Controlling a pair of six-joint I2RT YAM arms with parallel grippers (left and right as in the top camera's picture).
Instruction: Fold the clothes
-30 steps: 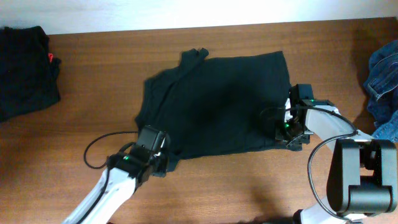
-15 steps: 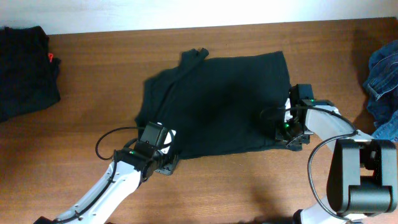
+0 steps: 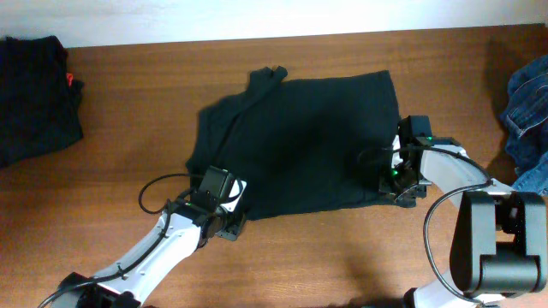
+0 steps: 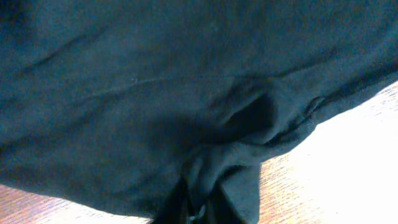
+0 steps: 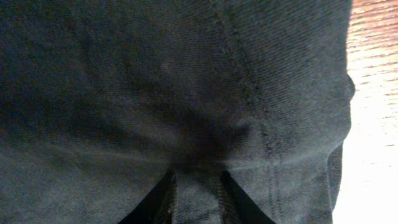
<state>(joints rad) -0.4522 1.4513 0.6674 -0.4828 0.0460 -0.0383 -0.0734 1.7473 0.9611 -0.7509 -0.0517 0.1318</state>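
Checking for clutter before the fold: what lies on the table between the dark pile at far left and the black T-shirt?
Nothing: overhead, only bare table separates the dark pile from the black T-shirt.

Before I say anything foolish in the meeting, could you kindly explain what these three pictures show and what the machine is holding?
Two robot arms work at a wooden table, each ending in a two-finger gripper. One picture looks straight down from above; the other two come from small cameras on each wrist, so they show mostly dark cloth up close.

A black T-shirt lies spread in the middle. The left gripper is shut on its near left corner: the left wrist view shows the fabric bunched between the fingers. The right gripper is part open over the near right corner, where the right wrist view shows the cloth lying flat between the fingers.

Another dark garment lies at the far left, and blue denim clothing at the right edge.
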